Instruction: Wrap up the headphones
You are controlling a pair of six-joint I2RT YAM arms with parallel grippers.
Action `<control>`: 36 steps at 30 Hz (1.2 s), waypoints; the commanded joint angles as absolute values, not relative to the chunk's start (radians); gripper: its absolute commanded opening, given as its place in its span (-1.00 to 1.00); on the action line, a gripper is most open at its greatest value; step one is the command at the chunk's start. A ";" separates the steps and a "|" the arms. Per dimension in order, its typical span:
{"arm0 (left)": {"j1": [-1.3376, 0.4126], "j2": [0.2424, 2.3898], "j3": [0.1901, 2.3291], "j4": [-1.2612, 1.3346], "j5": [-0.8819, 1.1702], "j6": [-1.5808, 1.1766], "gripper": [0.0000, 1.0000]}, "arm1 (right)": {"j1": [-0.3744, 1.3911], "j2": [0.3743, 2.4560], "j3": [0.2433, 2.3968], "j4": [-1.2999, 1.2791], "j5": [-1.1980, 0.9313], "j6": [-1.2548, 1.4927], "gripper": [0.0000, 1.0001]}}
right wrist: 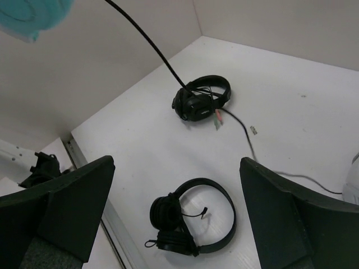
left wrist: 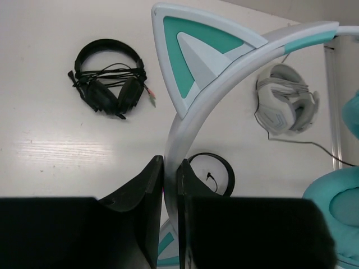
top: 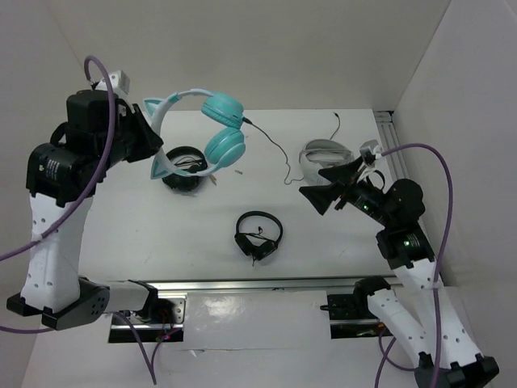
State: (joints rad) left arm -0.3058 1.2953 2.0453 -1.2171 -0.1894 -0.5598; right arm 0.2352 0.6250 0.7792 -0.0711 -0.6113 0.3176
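The teal headphones (top: 222,125) hang in the air at the back left, their earcups stacked one above the other. My left gripper (top: 149,133) is shut on their pale cat-eared headband (left wrist: 185,112), which runs up between the black fingers (left wrist: 148,185) in the left wrist view. Both teal earcups show at that view's right edge. Their thin black cable (top: 279,153) drops from the upper earcup down to the table on the right; it also crosses the right wrist view as the cable (right wrist: 151,47). My right gripper (top: 323,190) hovers open over the table's right side, holding nothing.
A small black headset (top: 258,234) lies mid-table, below my right gripper (right wrist: 176,162). A second black pair (top: 184,168) with bundled cord lies under the raised teal pair. White-grey headphones (top: 323,153) lie at the back right. White walls enclose the table; a metal rail (top: 266,284) runs along the near edge.
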 commanded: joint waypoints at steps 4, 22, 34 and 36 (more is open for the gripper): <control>-0.308 1.258 2.109 -1.229 -0.097 -0.540 -1.00 | 0.342 0.755 0.779 0.244 -0.684 0.296 1.00; -0.308 1.235 2.140 -1.181 0.000 -0.618 -1.00 | 0.594 1.115 0.671 0.508 -0.307 0.152 -0.25; -0.308 1.167 2.095 -1.147 -0.095 -0.735 -1.00 | 0.594 1.123 0.591 0.599 -0.239 0.232 -1.00; -0.308 1.157 2.082 -1.157 -0.150 -0.744 -1.00 | 0.604 1.094 0.603 0.557 -0.192 0.232 -1.00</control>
State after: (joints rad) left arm -0.3065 1.1973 2.0724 -1.2648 -0.0868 -0.6594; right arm 0.5900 1.1400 0.5961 0.5331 -0.2699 0.2199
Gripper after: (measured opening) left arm 0.240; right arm 0.022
